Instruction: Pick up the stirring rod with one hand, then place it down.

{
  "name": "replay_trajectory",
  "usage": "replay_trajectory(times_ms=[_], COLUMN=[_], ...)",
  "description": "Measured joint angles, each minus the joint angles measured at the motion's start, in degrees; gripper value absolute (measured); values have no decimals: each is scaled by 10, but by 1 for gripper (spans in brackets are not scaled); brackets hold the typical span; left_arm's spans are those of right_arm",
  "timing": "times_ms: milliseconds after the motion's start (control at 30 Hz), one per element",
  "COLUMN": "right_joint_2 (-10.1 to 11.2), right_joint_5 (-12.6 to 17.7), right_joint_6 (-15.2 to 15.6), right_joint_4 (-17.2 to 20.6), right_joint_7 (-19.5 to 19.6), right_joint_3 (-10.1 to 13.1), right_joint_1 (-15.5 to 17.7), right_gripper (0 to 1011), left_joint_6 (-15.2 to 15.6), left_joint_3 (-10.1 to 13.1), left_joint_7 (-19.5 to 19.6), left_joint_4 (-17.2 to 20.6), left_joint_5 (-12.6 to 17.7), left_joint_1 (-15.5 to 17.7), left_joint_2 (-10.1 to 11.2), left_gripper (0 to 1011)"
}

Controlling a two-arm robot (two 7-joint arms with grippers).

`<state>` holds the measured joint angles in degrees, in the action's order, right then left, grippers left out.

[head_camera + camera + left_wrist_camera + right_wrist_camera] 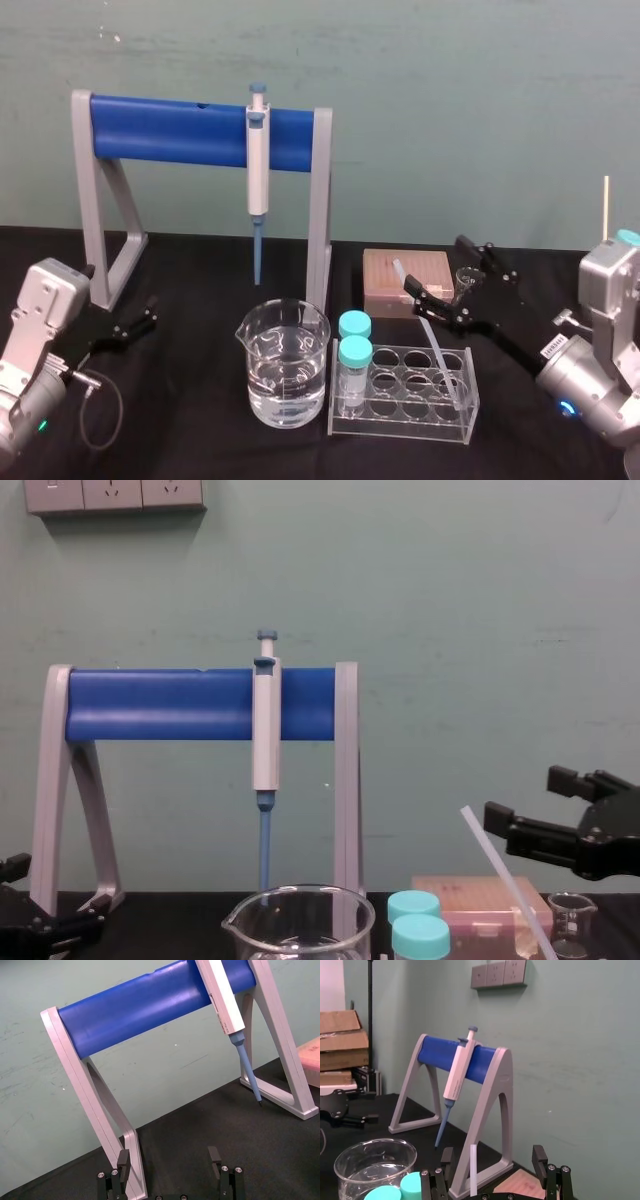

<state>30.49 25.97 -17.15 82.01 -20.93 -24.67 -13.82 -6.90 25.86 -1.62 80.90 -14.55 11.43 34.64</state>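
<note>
Right end effector (436, 264) is the closer one, wide open and holding nothing, with the stirring rod (437, 338) leaning slantwise out of the clear rack (400, 425) just ahead, lined up with its finger gap, while the left end effector (135, 325) sits open, well apart.

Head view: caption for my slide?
Right gripper open at the stirring rod leaning in the tube rack; left gripper parked by the pipette stand.
</note>
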Motion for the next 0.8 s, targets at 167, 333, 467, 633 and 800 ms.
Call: replay_trajectory(times_ms=[167,333,467,633,800], right_joint_2=[-10,-21,-28,-35,-41], right_joint_5=[11,21,29,33,33], right_joint_6=[30,68,95,116,131], right_joint_4=[-22,-49,-67,-85,-100], right_joint_7=[-21,-46,-67,-86,-104], right_joint_3=[-2,-5,-6,-7,-9], right_joint_1=[-21,-45,-61,-74,-84], right_gripper=[1003,1003,1003,1003,1003], left_joint_6=[0,0,0,0,0], left_joint_3=[0,0,0,0,0], left_joint_7=[0,0,0,0,0], left_joint_4=[0,0,0,0,0], left_joint_5=[0,0,0,0,0], left_joint_1=[0,0,0,0,0], left_joint_2=[0,0,0,0,0], left_gripper=[1001,1000,1000,1000,1000])
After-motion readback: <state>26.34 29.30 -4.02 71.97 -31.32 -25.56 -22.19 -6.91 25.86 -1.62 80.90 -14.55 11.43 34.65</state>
